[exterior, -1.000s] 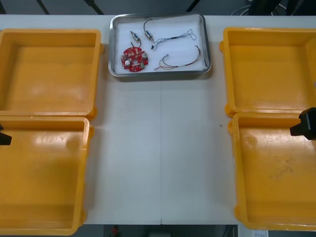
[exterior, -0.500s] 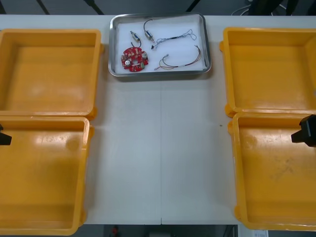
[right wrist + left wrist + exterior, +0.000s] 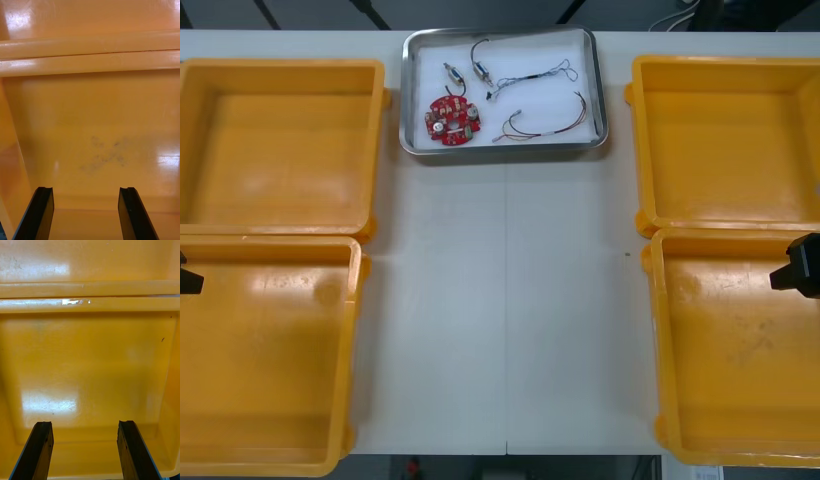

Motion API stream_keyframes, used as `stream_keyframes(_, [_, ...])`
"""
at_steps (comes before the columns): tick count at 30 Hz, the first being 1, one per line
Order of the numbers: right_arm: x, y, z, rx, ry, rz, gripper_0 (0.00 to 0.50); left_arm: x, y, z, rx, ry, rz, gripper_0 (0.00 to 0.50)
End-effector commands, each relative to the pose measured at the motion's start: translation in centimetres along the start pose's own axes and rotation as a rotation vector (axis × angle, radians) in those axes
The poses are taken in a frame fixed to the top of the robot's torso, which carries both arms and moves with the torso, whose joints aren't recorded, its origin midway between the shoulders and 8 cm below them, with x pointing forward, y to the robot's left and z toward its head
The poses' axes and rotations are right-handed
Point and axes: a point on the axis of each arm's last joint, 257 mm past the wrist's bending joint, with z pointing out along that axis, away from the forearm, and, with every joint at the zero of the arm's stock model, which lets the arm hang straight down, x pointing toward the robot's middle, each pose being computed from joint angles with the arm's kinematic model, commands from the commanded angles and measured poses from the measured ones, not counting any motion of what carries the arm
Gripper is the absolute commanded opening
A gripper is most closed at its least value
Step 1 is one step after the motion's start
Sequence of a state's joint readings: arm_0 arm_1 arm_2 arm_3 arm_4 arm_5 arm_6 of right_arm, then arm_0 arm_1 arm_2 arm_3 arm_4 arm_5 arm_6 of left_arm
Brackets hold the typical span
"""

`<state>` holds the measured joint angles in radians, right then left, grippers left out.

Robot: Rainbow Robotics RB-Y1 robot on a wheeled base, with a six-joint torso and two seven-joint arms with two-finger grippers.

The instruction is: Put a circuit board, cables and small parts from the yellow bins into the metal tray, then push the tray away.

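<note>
The metal tray (image 3: 412, 140) sits at the table's far middle. In it lie a round red circuit board (image 3: 451, 118), two small metal parts (image 3: 452, 73), a blue and white cable (image 3: 532, 76) and a red and yellow cable (image 3: 550, 125). My left gripper (image 3: 186, 280) hangs at the left edge over the near left yellow bin (image 3: 270, 440). My right gripper (image 3: 798, 270) hangs at the right edge over the near right yellow bin (image 3: 660, 340). In the wrist views both grippers, left (image 3: 85, 450) and right (image 3: 87, 213), stand open over bare bin floors.
The far left yellow bin (image 3: 280, 68) and far right yellow bin (image 3: 720, 62) flank the tray. All the bins look bare inside. The white table (image 3: 505, 310) stretches between the near bins.
My right gripper has shifted a little lower in the front view. The tray, its contents and the left gripper have not moved.
</note>
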<state>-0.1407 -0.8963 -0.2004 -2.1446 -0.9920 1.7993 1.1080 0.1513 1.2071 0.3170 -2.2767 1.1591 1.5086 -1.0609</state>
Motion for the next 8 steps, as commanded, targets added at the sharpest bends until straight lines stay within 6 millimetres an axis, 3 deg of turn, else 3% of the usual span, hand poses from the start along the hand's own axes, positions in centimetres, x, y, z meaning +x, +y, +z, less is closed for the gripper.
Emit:
stream_keyframes(1, [-0.25,-0.33,-0.17,-0.005,-0.019,0.004,0.500,0.34,0.21,-0.37,-0.024,0.018,0.079,0.500])
stream_keyframes(8, [-0.25,-0.33,-0.17,-0.005,-0.019,0.004,0.500,0.34,0.21,-0.37,-0.024,0.018,0.079,0.500])
